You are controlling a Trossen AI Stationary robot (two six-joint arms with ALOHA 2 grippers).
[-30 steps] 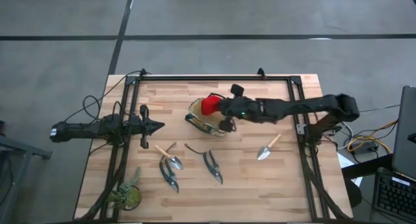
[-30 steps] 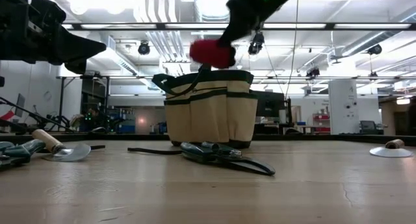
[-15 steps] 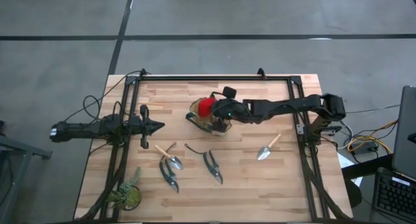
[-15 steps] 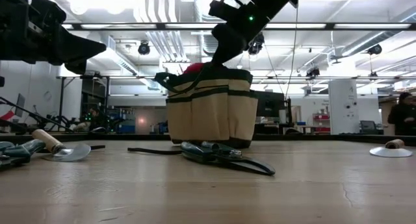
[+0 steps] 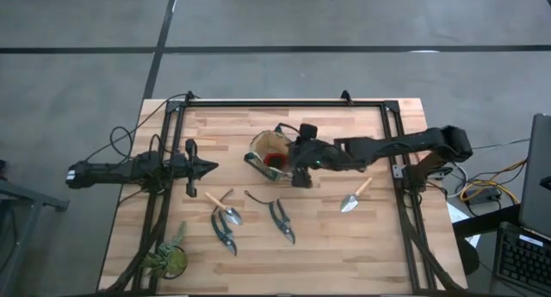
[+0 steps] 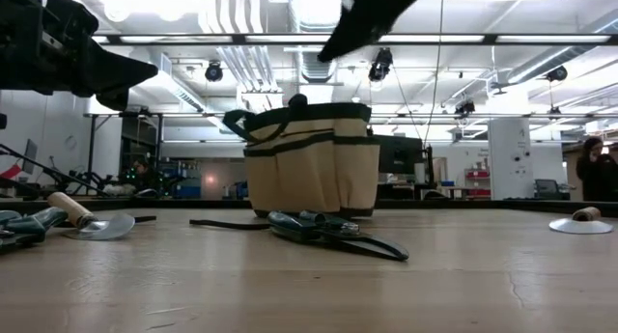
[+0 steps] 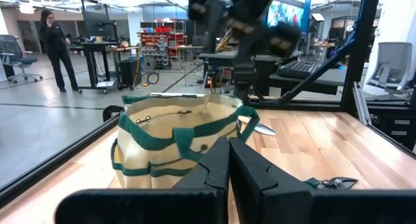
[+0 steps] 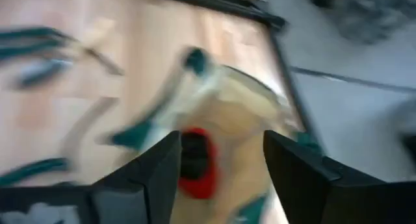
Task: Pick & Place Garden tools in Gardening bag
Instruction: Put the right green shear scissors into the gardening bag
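Since a second ago: fist-sized red item (image 5: 274,160) gone from the right gripper's (image 5: 300,170) hold, now down inside the tan-olive fabric gardening bag (image 5: 259,145) at frame centre of the high view. Right gripper drawn back to the bag's right edge, fingers (image 8: 156,165) spread wide, empty, arm stretched in from the right. Left gripper (image 5: 209,167) parked at left, fingers pressed together. Bag upright on the wooden surface (image 5: 379,237), dark green trim, handles looped.
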